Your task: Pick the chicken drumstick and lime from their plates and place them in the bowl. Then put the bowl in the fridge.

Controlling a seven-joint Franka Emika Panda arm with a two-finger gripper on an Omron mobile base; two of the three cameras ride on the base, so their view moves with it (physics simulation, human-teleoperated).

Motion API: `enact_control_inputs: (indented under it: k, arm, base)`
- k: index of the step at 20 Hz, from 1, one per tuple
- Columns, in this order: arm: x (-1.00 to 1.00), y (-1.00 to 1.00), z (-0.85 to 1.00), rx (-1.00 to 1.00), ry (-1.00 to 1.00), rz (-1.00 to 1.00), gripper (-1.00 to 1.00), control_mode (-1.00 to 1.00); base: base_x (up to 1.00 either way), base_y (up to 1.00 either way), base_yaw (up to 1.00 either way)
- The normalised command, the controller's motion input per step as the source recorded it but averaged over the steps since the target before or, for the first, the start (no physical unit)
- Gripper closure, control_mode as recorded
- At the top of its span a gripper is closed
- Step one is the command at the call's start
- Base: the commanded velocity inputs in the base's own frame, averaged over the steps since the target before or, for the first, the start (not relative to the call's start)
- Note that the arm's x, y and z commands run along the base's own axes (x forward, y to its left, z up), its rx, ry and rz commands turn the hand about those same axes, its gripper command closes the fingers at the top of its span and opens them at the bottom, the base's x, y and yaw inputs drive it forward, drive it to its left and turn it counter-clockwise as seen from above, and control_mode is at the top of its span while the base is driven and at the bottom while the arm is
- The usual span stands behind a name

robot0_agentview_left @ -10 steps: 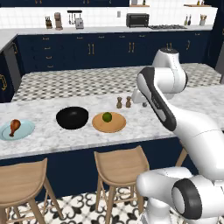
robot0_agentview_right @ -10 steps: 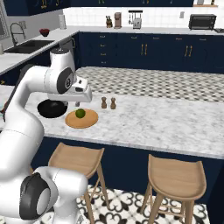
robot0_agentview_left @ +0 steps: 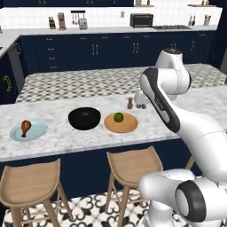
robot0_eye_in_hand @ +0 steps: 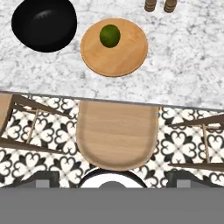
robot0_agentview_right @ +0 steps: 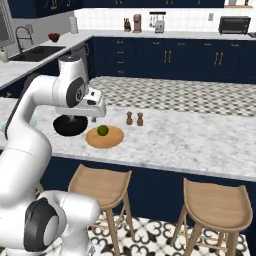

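The chicken drumstick lies on the pale-blue plate at the counter's left. Right of it stands the black bowl, with nothing in it. The lime rests on the tan wooden plate. My gripper hovers high over the counter's front edge, near the bowl and the wooden plate. It is open and holds nothing, its fingertips wide apart. The fridge is out of view.
Two small shakers stand just behind the wooden plate. Wooden stools stand below the marble counter's front edge. A second counter and dark-blue cabinets lie beyond.
The whole scene has slid a little to the right in both base views, so the base has moved. The objects on the counter keep their places and the arm keeps its pose.
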Motion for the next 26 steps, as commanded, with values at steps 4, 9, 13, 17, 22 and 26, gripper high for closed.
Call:
enact_control_inputs:
  k: [4,9,13,17,22,26]
  arm:
    - [0.00,0.00,0.00,0.00,0.00,0.00,-1.00,1.00]
    - [0.00,0.00,0.00,0.00,0.00,0.00,-1.00,1.00]
    - [0.00,0.00,0.00,0.00,0.00,0.00,-1.00,1.00]
    - [0.00,0.00,0.00,0.00,0.00,0.00,-1.00,1.00]
    - [0.00,0.00,0.00,0.00,0.00,0.00,-1.00,1.00]
    - [0.00,0.00,0.00,0.00,0.00,0.00,-1.00,1.00]
  base:
    - [0.00,0.78,-0.01]
    - [0.00,0.75,0.00]
    - [0.15,0.58,0.00]
    - [0.41,0.37,0.00]
    - [0.81,0.03,0.00]
    - [0.89,0.00,0.00]
